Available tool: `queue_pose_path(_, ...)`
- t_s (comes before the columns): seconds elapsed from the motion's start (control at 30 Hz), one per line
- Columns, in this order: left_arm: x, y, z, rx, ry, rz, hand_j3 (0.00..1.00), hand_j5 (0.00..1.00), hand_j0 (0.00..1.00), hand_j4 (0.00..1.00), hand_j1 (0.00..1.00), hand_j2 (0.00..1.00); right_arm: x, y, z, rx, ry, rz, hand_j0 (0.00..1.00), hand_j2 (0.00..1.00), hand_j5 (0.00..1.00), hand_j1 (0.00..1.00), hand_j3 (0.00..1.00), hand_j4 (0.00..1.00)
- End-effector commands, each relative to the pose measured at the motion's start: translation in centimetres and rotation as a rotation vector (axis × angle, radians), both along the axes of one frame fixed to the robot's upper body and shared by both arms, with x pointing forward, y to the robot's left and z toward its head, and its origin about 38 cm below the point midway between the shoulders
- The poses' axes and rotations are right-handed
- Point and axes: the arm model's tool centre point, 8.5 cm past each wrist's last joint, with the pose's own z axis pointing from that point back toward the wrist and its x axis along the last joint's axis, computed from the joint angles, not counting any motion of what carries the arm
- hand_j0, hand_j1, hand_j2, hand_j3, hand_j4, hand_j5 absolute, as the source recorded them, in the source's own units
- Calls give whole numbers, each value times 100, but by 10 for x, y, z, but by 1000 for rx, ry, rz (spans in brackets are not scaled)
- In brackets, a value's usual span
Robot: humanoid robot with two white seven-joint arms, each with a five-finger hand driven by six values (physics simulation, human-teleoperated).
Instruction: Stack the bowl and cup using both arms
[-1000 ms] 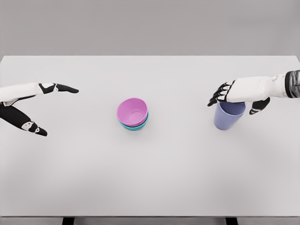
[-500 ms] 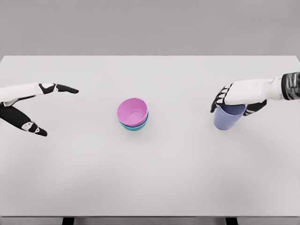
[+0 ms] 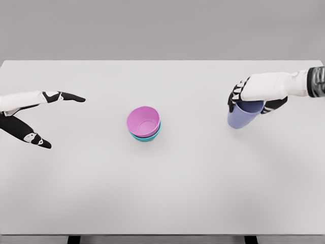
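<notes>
A pink bowl [image 3: 143, 121] sits nested in a teal bowl [image 3: 147, 136] at the middle of the white table [image 3: 162, 188]. Off to the right, a periwinkle cup [image 3: 241, 117] hangs tilted a little above the table. My right hand [image 3: 250, 98] is shut on its rim from above, fingers curled over the left side and thumb on the right. My left hand [image 3: 48, 118] stays at the far left, open, with thumb and fingers spread and nothing between them.
The table's far edge runs across the top against a grey wall. Two dark table legs [image 3: 73, 239] show under the front edge.
My right hand has curled onto the cup and raised it, shifting it slightly left and up. The left hand and the bowls have not moved.
</notes>
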Motion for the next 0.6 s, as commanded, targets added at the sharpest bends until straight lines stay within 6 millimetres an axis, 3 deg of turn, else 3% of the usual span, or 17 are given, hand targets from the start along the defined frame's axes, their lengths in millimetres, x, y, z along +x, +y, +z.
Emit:
queue_pose_path(0.0, 0, 0, 1, -7, 3, 4, 100, 100, 100, 100, 100, 100, 4, 1, 17, 35, -41, -5, 65, 65, 65, 65, 65, 65)
queue_pose_path(0.07, 0, 0, 1, -7, 3, 4, 100, 100, 100, 100, 100, 100, 7, 10, 25, 61, -64, 8, 65, 65, 65, 65, 65, 65)
queue_pose_path(0.57, 1, -1, 1, -12, 2, 2, 100, 100, 100, 100, 100, 100, 10, 136, 56, 227, -130, 268, 65, 65, 65, 65, 65, 65)
